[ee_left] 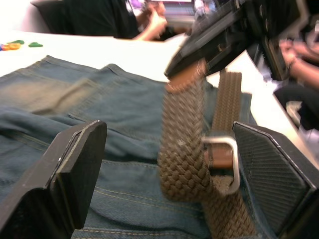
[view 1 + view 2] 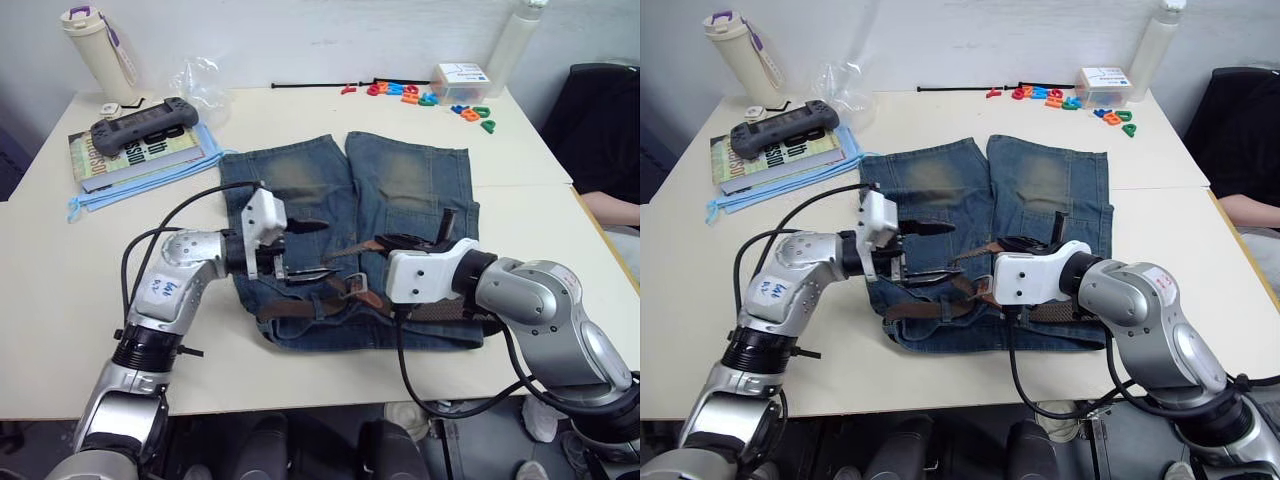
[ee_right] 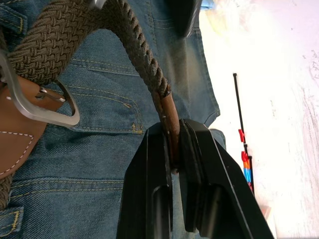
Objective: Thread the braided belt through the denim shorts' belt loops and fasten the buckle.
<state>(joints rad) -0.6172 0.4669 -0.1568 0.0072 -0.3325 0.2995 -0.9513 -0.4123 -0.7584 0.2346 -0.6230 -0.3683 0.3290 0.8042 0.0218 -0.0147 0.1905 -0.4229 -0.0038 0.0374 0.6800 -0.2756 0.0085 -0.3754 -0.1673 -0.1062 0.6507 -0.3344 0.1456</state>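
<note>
The denim shorts point(image 2: 400, 190) lie flat mid-table, waistband toward me. The braided belt point(image 2: 300, 311) runs along the waistband, and its silver buckle point(image 2: 355, 288) rests near the middle. My right gripper point(image 2: 378, 243) is shut on the belt's tan leather tip point(image 3: 167, 112), holding that end raised above the buckle point(image 3: 40, 107). My left gripper point(image 2: 327, 248) is open just left of it. In the left wrist view its fingers point(image 1: 75, 169) stand on either side of the raised strap and the buckle point(image 1: 224, 159) without touching them. I cannot make out the belt loops.
At the back left are a book with a game controller point(image 2: 140, 125) on it, a bottle point(image 2: 95, 45) and a clear bag point(image 2: 200, 80). Coloured letters point(image 2: 410, 92), a white box point(image 2: 460, 80) and a black cable point(image 2: 310, 87) lie at the back. A person's arm point(image 2: 610, 205) rests at the right edge.
</note>
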